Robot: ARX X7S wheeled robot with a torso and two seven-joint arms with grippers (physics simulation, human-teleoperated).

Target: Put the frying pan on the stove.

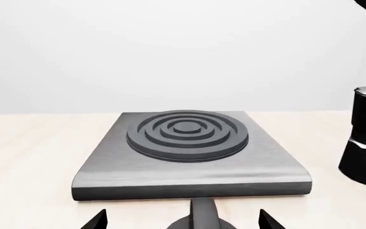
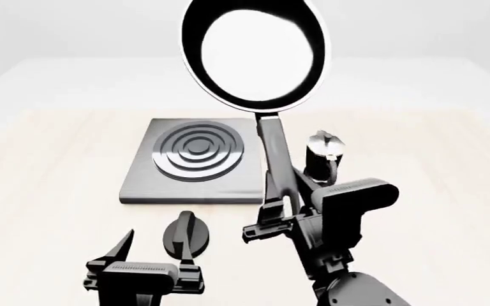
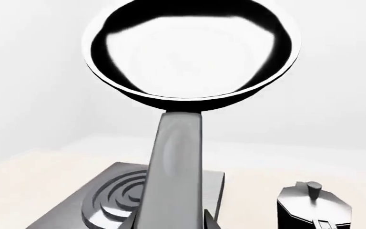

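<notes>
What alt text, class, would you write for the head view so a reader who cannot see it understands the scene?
The right gripper holds a frying pan by its handle, raised above the table with its shiny inside facing the camera. Below sit a grey stove, a moka pot and a black knob, beside the open left gripper.

bright, even, sharp renders with faint shadows; white glare fills the frying pan (image 2: 254, 54) inside.

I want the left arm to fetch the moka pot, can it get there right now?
Probably not directly: the right gripper holds the frying pan between the open left gripper and the moka pot.
</notes>
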